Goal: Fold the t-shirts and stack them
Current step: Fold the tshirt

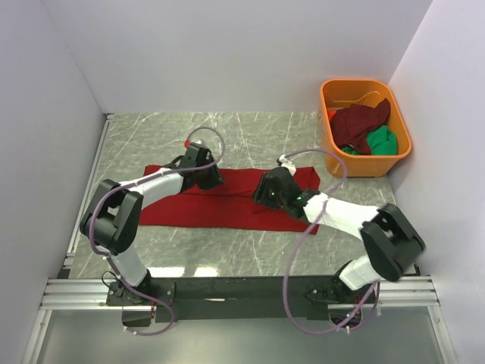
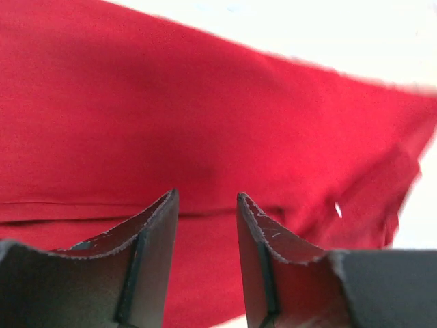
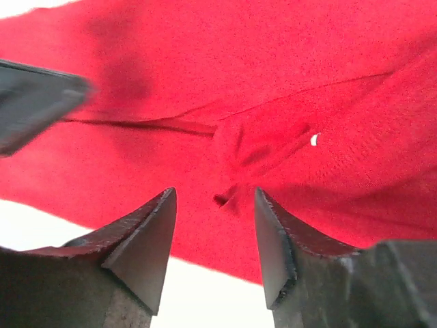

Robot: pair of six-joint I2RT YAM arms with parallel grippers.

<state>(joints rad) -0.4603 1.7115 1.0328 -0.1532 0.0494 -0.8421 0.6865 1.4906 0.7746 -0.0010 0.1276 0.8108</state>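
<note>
Bright red t-shirt [image 1: 227, 205] lies just under left claw [image 2: 205, 199] and right claw [image 3: 214, 193], both parted, apparently empty.

My left arm [image 1: 151, 184] and right arm [image 1: 342, 216] reach forward, elbows bent. My left gripper [image 2: 205, 198] and right gripper [image 3: 214, 193] point down and inward, jaws parted.

No legible text, label, brand, number or sign in any view. Plain cloth on the red shirt [image 1: 227, 199]. One small white fleck [image 3: 314, 140] on it, at 3 o'clock in the right wrist view, is too small to read. The tub [image 1: 375, 165] at 1 o'clock has no readable marking.
</note>
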